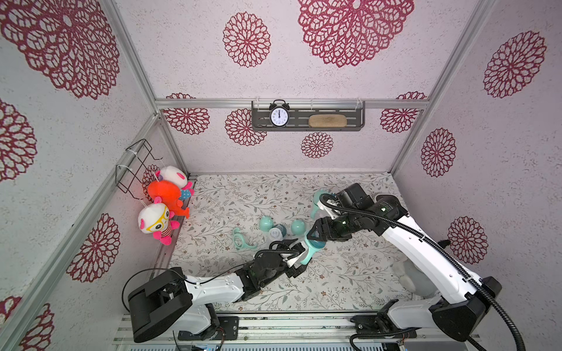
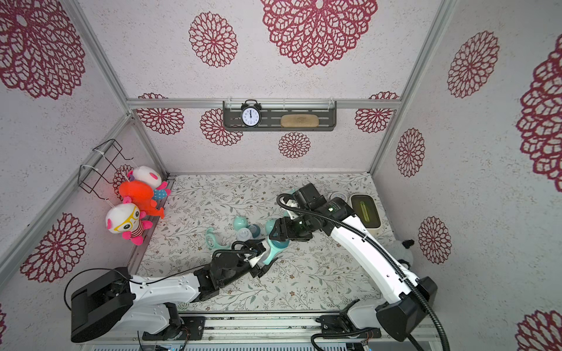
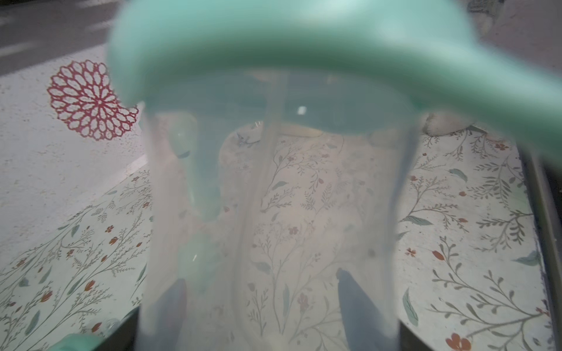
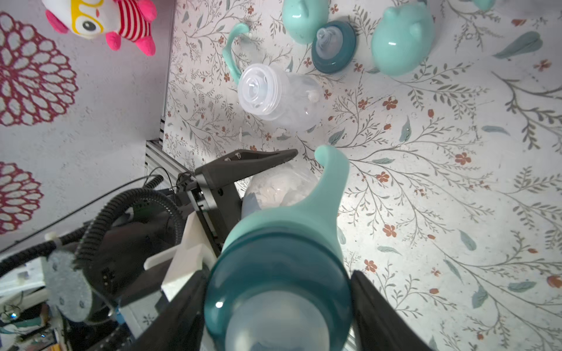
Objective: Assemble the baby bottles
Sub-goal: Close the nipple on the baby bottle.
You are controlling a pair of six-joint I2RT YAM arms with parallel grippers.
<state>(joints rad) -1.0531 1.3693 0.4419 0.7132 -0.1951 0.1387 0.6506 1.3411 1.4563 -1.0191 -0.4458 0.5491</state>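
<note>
While the left pincer clamps the clear bottle above the worktop, the right pincer grips its teal collar; the left fingertips show only dimly through blurred plastic.

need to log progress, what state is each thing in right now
left gripper: shut on the clear body of the held bottle
right gripper: shut on teal collar at its neck
held bottle: between both grippers, handle ring on, uncapped
second bottle: standing upright, no collar
loose collar: flat on mat, nipple up
two caps: off, domes up on mat
alarm clock: upright on shelf
</note>
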